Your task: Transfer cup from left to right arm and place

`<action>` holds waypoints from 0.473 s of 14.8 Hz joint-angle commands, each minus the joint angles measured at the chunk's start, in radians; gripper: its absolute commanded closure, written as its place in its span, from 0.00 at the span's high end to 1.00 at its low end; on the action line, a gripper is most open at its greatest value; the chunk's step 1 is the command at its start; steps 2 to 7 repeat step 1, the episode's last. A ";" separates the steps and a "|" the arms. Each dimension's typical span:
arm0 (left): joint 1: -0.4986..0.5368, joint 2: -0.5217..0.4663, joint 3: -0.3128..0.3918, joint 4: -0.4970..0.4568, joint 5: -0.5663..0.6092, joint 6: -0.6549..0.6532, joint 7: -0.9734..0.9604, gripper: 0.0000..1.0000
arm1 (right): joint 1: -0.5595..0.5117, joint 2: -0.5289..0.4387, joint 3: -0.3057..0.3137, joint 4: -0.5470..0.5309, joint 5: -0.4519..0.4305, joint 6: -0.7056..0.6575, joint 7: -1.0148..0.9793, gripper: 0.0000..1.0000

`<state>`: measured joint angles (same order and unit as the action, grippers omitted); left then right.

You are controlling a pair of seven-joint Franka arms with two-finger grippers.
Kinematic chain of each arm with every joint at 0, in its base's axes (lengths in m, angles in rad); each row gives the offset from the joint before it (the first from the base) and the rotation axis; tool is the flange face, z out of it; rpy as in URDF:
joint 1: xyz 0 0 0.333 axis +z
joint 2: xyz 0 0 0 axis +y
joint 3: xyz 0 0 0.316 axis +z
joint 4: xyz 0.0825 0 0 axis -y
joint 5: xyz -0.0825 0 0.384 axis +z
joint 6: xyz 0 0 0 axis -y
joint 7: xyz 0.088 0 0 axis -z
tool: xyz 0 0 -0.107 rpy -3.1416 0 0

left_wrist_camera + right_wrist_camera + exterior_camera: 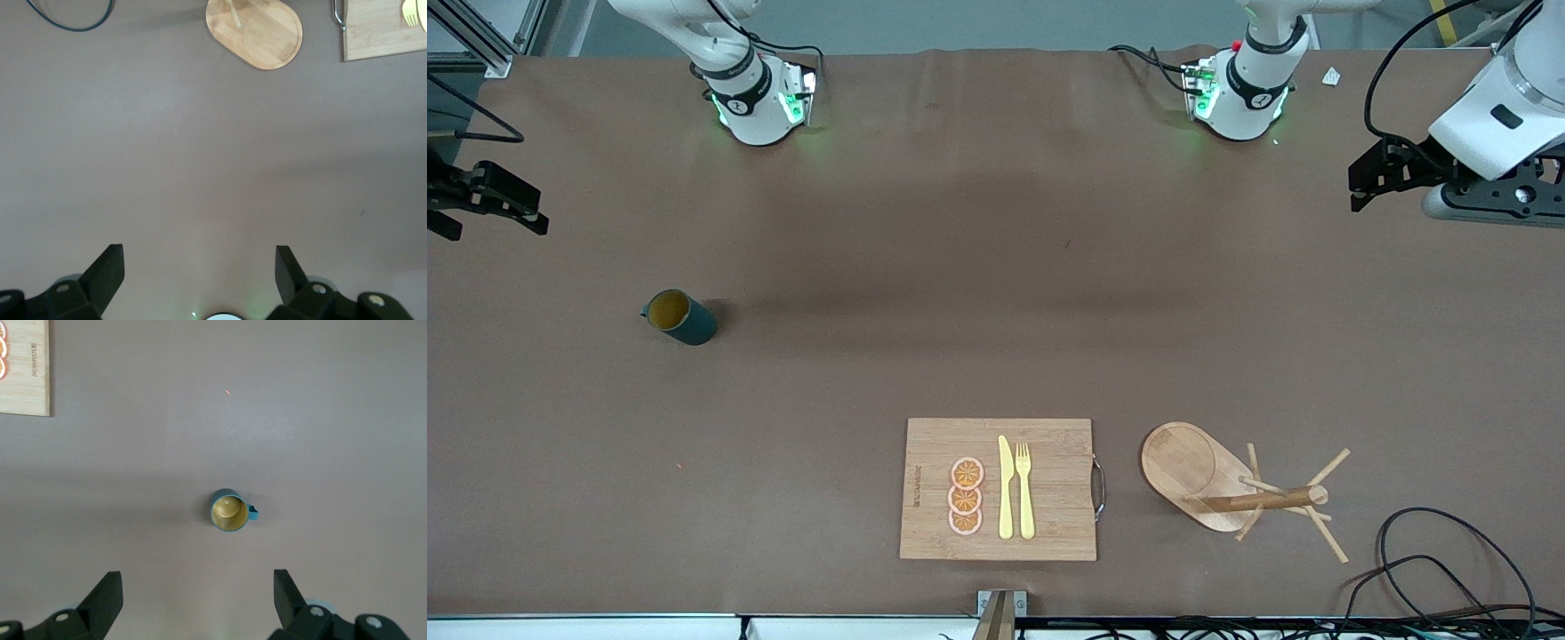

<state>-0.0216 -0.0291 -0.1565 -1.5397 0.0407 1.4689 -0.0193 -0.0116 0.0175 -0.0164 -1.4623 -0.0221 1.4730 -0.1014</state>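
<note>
The cup, a dark teal mug with a yellowish-brown inside, stands upright on the brown table toward the right arm's end. It also shows in the right wrist view, seen from above with its small handle to one side. My right gripper hangs open and empty above the table's edge at that end; in its own view the cup lies ahead of the fingertips, apart from them. My left gripper is open and empty in the air at the left arm's end, over bare table.
A wooden cutting board with orange slices, a yellow knife and a fork lies near the front camera. A wooden peg rack lies beside it toward the left arm's end. Black cables coil at that corner.
</note>
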 commanded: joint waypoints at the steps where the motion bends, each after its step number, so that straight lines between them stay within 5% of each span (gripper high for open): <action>1: 0.005 0.000 -0.003 0.013 -0.024 -0.022 0.013 1.00 | -0.013 -0.008 0.006 -0.009 -0.009 -0.005 0.020 1.00; 7: 0.005 0.000 -0.003 0.013 -0.024 -0.022 0.013 1.00 | -0.013 -0.008 0.006 -0.009 -0.009 -0.005 0.020 1.00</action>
